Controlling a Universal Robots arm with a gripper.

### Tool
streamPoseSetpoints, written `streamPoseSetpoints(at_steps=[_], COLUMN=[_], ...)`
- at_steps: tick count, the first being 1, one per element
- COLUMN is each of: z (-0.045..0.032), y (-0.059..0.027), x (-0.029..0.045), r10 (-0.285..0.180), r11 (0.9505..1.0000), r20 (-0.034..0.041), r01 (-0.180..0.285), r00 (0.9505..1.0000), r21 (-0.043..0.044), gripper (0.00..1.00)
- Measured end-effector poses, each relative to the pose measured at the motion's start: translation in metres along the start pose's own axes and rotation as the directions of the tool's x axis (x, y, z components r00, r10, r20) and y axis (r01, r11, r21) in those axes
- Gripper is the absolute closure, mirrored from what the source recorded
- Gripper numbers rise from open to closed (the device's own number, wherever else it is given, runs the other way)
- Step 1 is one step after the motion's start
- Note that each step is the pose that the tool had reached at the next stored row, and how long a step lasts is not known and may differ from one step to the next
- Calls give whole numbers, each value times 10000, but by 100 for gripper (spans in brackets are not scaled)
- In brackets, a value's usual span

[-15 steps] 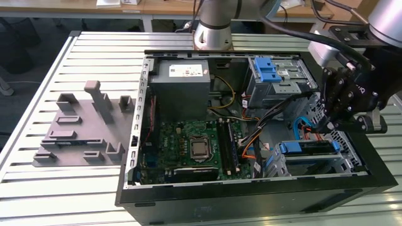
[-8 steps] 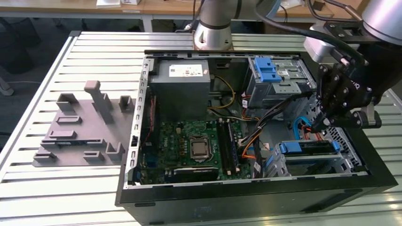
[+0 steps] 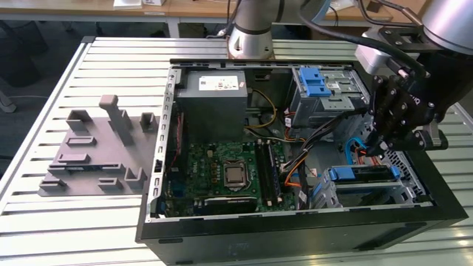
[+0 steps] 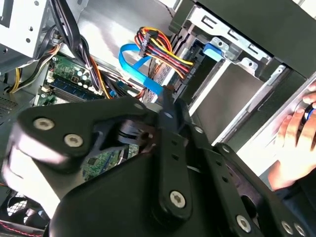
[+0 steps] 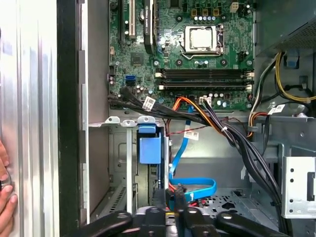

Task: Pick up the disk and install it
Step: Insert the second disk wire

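Starting from the exterior view's left, a grey printed fixture (image 3: 96,152) lies on the slatted table (image 3: 44,100) beside the open computer case (image 3: 296,230). Past the motherboard (image 3: 229,172), the disk (image 3: 362,173) appears to sit in the lower drive bay, its blue rail end facing up. Just above it hangs the gripper (image 3: 380,147), fingers drawn close together with nothing visible between them. A person's hand (image 4: 296,143) is over the table beside the case. The drive is likely stiff, fairly heavy and shock-sensitive, with smooth metal faces; the blue plastic rails along its sides look like the safest place to grip
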State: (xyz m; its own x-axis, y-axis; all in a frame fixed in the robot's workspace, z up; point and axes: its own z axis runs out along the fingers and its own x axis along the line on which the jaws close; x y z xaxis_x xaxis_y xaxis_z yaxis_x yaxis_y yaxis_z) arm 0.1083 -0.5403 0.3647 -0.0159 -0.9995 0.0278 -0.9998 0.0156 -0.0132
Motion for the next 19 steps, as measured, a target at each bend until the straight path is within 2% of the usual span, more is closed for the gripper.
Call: streamPoseSetpoints(at_steps=[1, 2, 3, 13, 15, 17, 19], z=[3, 6, 9, 85, 97, 107, 117], y=[0, 0, 0, 0, 0, 0, 0], x=[-6, -12, -17, -27, -28, -28, -28], r10=[-11, -18, -25, -75, -76, -76, -76], r11=[10000, 10000, 10000, 10000, 10000, 10000, 10000], r20=[2, 6, 10, 12, 13, 12, 22], r01=[11, 18, 25, 75, 76, 76, 76], r00=[10000, 10000, 10000, 10000, 10000, 10000, 10000], r21=[-1, -2, -2, -17, -16, -17, -17], gripper=[77, 77, 70, 70, 72, 84, 84])
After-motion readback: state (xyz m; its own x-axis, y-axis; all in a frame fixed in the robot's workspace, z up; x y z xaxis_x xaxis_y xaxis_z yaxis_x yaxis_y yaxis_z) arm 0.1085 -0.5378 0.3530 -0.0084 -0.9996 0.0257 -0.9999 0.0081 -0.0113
